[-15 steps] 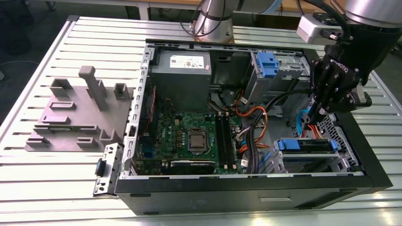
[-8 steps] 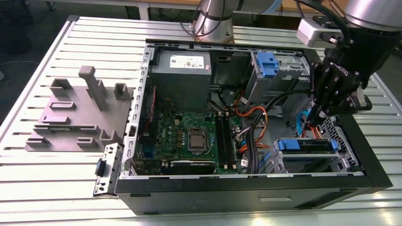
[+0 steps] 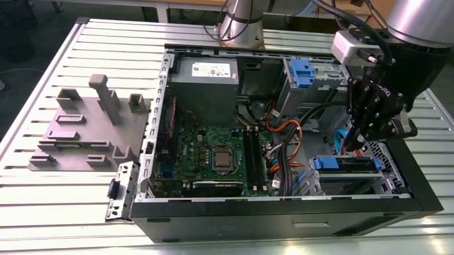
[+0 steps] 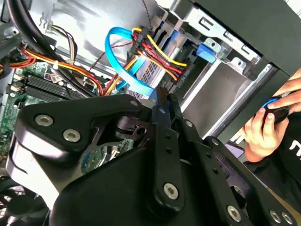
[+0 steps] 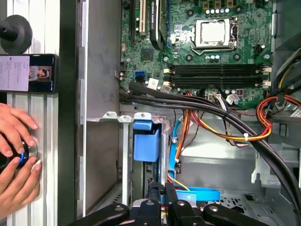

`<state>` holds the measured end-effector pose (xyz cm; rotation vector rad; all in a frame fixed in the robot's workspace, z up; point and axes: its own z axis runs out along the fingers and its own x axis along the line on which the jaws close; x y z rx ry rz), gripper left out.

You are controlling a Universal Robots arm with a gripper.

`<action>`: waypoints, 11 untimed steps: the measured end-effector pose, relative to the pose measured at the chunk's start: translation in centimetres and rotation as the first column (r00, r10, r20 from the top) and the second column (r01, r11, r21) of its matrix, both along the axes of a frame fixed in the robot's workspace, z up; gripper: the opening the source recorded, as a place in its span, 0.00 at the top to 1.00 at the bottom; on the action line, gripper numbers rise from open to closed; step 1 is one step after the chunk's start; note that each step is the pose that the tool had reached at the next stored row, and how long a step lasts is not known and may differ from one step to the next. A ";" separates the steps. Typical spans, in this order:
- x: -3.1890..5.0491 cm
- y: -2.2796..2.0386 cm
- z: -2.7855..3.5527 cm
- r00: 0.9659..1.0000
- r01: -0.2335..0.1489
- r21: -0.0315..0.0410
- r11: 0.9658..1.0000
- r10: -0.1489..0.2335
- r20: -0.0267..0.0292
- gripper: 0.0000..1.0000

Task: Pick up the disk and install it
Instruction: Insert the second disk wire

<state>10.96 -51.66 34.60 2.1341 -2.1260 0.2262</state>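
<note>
The end effector (image 3: 354, 142) hangs inside the open computer case (image 3: 284, 218), at about three o'clock in the exterior view, its fingers (image 4: 160, 127) pinched together with something thin between them. Just beyond the tips the disk (image 4: 150, 73) lies in the drive bay, with red-and-yellow cables (image 4: 155, 59) and a blue cable (image 4: 136, 82) crossing it (whether it is fully seated I cannot tell). Farther off, toward nine o'clock, sits the motherboard (image 3: 212, 154). The risks I judge likeliest are the fingers snagging those wires, or a push that sets the disk askew and jams it.
</note>
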 end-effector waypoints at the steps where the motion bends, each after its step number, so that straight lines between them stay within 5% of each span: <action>1: 0.00 -0.05 -0.01 1.000 0.000 0.000 1.000 0.000 0.001 0.84; 4: -0.02 -0.19 -0.07 1.000 0.000 0.002 1.000 0.000 0.010 0.84; 8: -0.06 -0.46 -0.16 1.000 -0.002 0.036 0.999 0.001 0.019 0.84; 11: -0.10 -0.94 -0.33 1.000 -0.002 0.051 0.999 0.001 0.021 0.84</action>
